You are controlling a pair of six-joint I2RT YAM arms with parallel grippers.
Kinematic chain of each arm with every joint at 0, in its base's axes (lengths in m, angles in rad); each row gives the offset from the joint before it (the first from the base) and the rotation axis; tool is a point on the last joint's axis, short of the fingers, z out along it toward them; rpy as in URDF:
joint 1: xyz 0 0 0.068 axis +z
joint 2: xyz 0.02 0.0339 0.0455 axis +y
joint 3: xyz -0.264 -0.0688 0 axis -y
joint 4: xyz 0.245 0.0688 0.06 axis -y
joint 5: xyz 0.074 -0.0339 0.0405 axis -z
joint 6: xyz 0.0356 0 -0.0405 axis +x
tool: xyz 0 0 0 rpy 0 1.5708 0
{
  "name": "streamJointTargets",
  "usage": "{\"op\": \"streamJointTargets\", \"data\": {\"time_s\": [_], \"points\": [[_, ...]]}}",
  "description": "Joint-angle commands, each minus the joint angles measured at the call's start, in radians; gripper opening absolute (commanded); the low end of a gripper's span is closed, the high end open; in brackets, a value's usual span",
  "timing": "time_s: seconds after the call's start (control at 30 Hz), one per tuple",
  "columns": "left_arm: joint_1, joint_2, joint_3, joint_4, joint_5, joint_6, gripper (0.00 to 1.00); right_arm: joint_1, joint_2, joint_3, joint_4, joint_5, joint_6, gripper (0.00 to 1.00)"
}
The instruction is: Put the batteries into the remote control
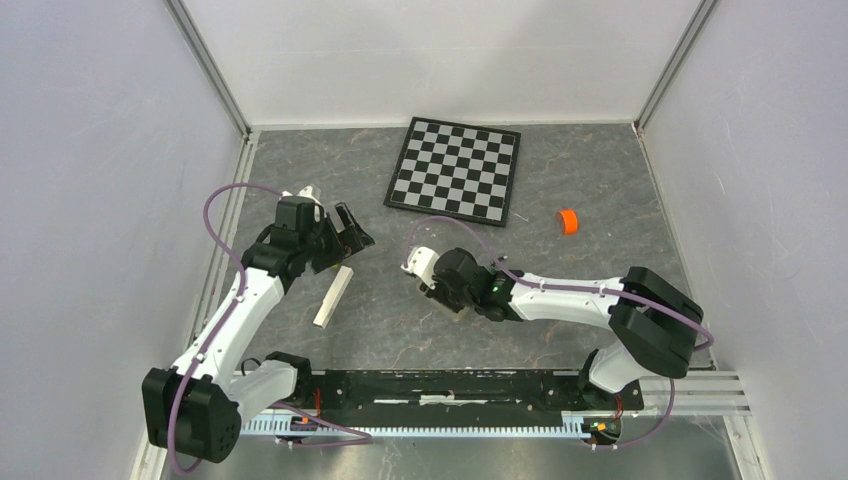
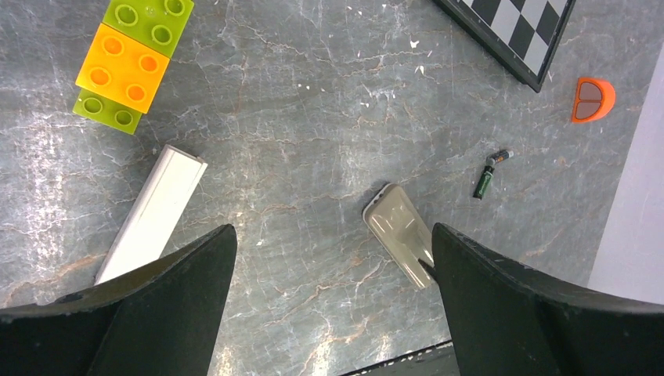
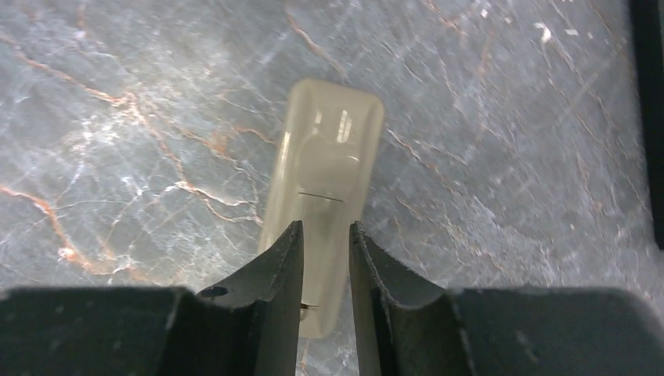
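Fingers [image 3: 274, 274] of the right gripper [image 3: 325, 225] stand nearly together over the near end of the remote control [image 3: 327, 157], which lies back-up on the table [image 3: 117, 117]; whether they grip it cannot be told. Left gripper [image 2: 333, 235] is spread wide. Batteries [image 2: 484, 183] lie near the remote, not touching it, with the orange cap [image 2: 593, 99] farther off.

The desk [image 2: 313, 94] looks like polished grey stone with rusty veins and a faint sheen. Beneath the right hand [image 3: 325, 225], the remote control [image 3: 329, 141] is glossy pale plastic that catches highlights. That hand's fingers [image 3: 274, 290] are matt black plastic. Ahead of the left hand [image 2: 333, 229], the toy bricks [image 2: 125, 66] are smooth moulded plastic.
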Motion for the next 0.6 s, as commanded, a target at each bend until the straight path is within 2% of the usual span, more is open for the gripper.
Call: {"op": "streamJointTargets", "data": {"time_s": [0.0,0.1,0.2,0.3,0.43,0.57], "points": [[0.008,-0.008,0.024,-0.001,0.041,0.028,1.00,-0.018,-0.068,-0.024,0.029,0.124,0.090,0.32],[0.010,-0.005,0.020,-0.002,0.047,0.034,1.00,-0.029,-0.090,-0.039,0.038,0.096,0.095,0.37],[0.009,-0.003,0.018,-0.004,0.050,0.039,1.00,-0.028,-0.070,-0.029,0.004,0.086,0.097,0.62],[0.011,-0.003,0.015,-0.005,0.051,0.042,1.00,-0.028,-0.058,-0.031,0.005,0.070,0.158,0.80],[0.011,-0.002,0.013,-0.005,0.050,0.046,1.00,-0.029,-0.008,-0.003,-0.011,0.038,0.180,0.88],[0.011,0.000,0.014,-0.005,0.053,0.052,1.00,-0.030,0.069,0.049,-0.062,0.037,0.186,0.89]]}}
